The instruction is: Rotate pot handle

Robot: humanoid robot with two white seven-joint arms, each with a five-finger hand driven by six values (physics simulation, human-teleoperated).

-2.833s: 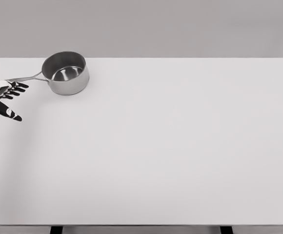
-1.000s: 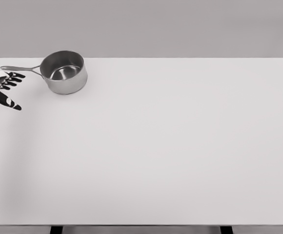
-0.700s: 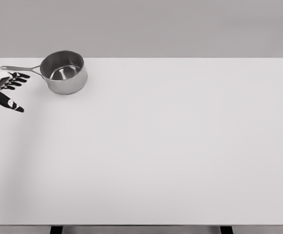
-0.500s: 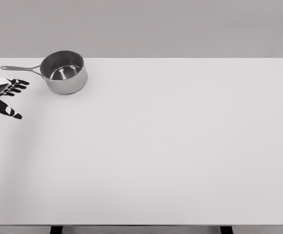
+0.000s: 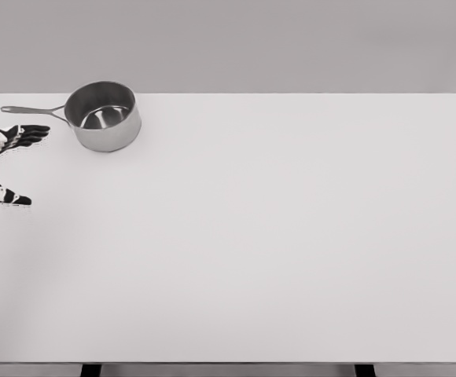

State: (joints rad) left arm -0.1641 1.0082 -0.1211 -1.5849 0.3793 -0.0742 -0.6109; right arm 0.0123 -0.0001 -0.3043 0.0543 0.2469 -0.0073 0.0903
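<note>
This is a simulated test scene, not a real kitchen or home. A wide white table (image 5: 291,236) fills almost the whole view, and its surface is flat and even, without marks or texture. Behind it stands only a plain grey backdrop (image 5: 291,43), with no furniture, windows or shelves. Two dark table legs (image 5: 91,369) show at the bottom edge. The single kitchen thing is a steel saucepan (image 5: 102,116), near the far left corner.
</note>
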